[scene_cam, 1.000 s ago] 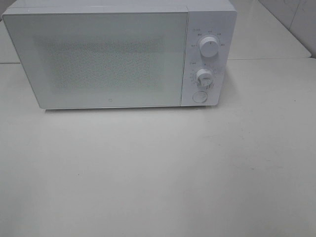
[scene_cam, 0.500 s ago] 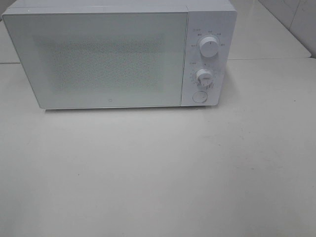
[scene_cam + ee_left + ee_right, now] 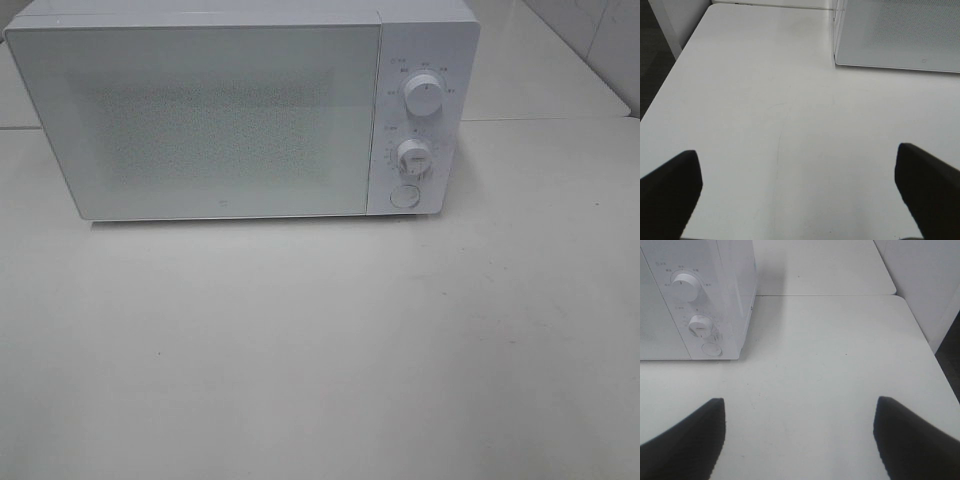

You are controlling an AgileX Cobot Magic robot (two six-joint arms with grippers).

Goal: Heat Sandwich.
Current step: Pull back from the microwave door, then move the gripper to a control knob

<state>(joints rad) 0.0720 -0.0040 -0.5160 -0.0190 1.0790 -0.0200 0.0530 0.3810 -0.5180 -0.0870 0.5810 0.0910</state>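
A: Where is the sandwich?

B: Nowhere in view. On the left, the left gripper hangs over bare table, jaws wide apart, empty. In the middle, the microwave has its door closed, and I cannot tell whether the sandwich is inside

A: And to the right?

B: Two knobs, a round button, then the right gripper, jaws apart too, holding nothing

A: How would it handle?

B: My guess is light, soft and easily crushed, with layers apt to slide. I'd squeeze gently across the crust sides, or lift whatever carries it

One microwave, two knobs, one button
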